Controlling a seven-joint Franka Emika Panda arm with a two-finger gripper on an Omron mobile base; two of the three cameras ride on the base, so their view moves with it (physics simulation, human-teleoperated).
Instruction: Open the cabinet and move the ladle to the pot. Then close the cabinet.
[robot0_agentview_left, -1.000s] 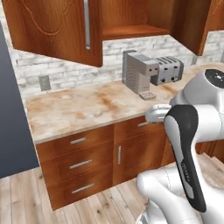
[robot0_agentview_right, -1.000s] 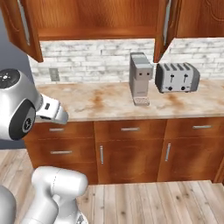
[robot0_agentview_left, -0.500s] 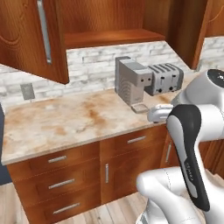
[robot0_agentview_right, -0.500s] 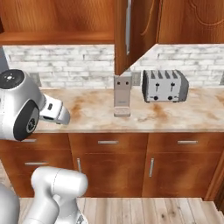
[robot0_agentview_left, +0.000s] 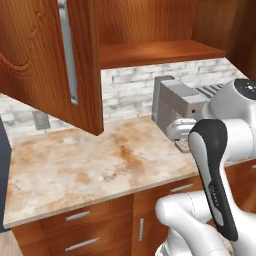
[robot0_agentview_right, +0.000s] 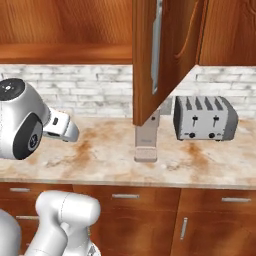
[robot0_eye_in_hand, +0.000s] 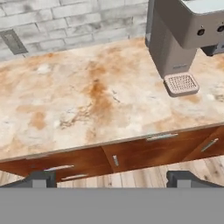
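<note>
The cabinet (robot0_agentview_left: 55, 65) hangs open above the marble table (robot0_agentview_left: 90, 165), its door (robot0_agentview_right: 150, 55) swung outward. A coffee machine (robot0_eye_in_hand: 183, 39) stands at two o'clock on the table, a toaster (robot0_agentview_right: 205, 118) beside it. The fingers (robot0_eye_in_hand: 41, 178) are spread wide, holding nothing.

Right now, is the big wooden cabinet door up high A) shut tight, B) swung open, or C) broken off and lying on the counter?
B: the cabinet door stands swung out from the wall over the counter, with the bare shelf inside showing behind it.
</note>
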